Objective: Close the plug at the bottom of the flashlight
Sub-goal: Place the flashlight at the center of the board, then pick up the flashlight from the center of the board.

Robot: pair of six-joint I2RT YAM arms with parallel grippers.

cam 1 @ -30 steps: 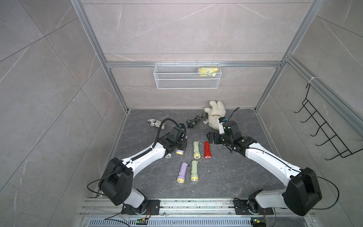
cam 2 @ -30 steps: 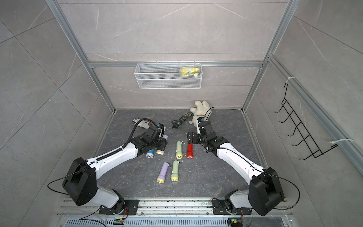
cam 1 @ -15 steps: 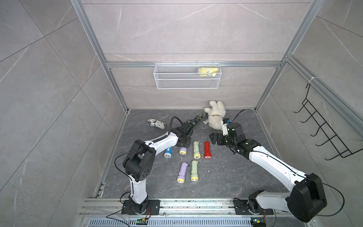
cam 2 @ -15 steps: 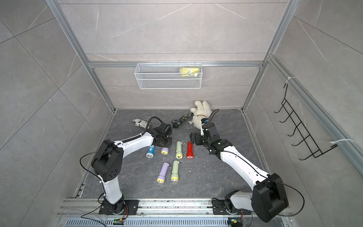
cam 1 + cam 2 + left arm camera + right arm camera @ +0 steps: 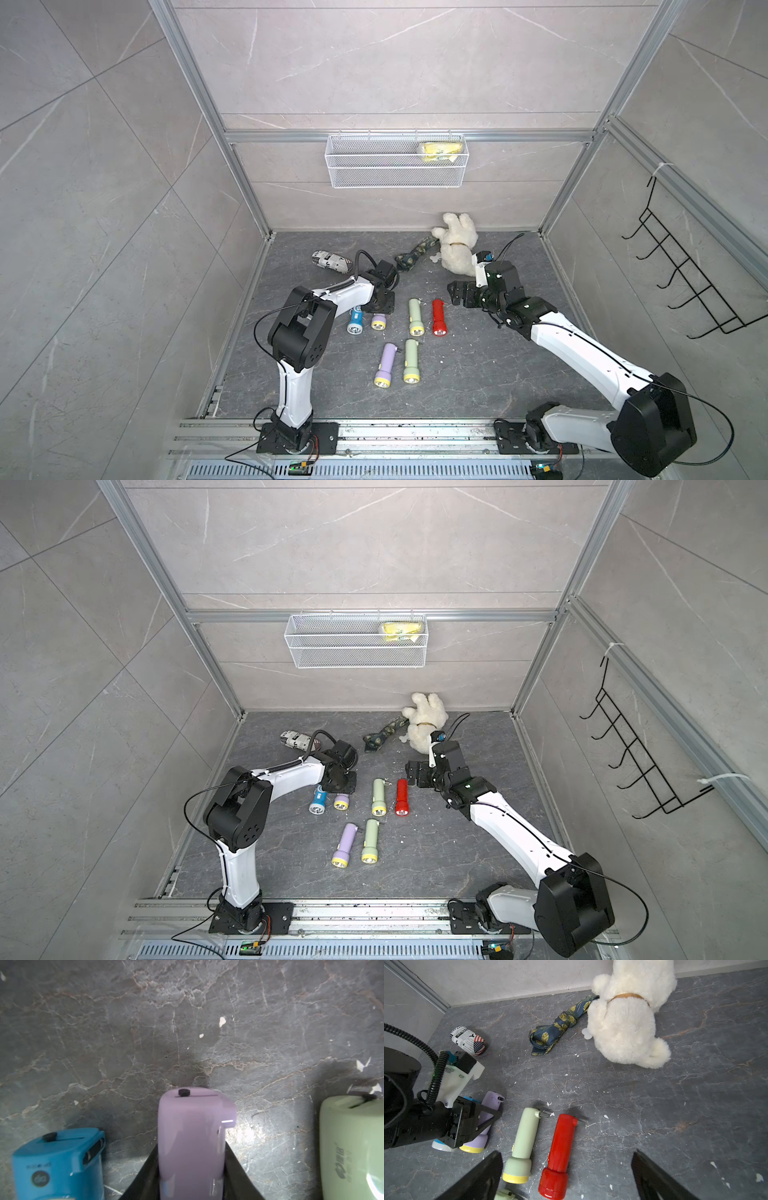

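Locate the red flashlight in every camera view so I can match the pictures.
Top views: in both top views the red flashlight lies mid-floor, between the two arms.
Left wrist: not in the picture.
Right wrist: lower middle of the picture, wide lens end nearest the camera.
Shared landmark: the pale green flashlight lying parallel right beside it.

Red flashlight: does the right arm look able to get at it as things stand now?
Probably yes. The right gripper hangs open close by; in the right wrist view the red flashlight lies between its fingers, uncovered. The green flashlight lies beside it, apart.
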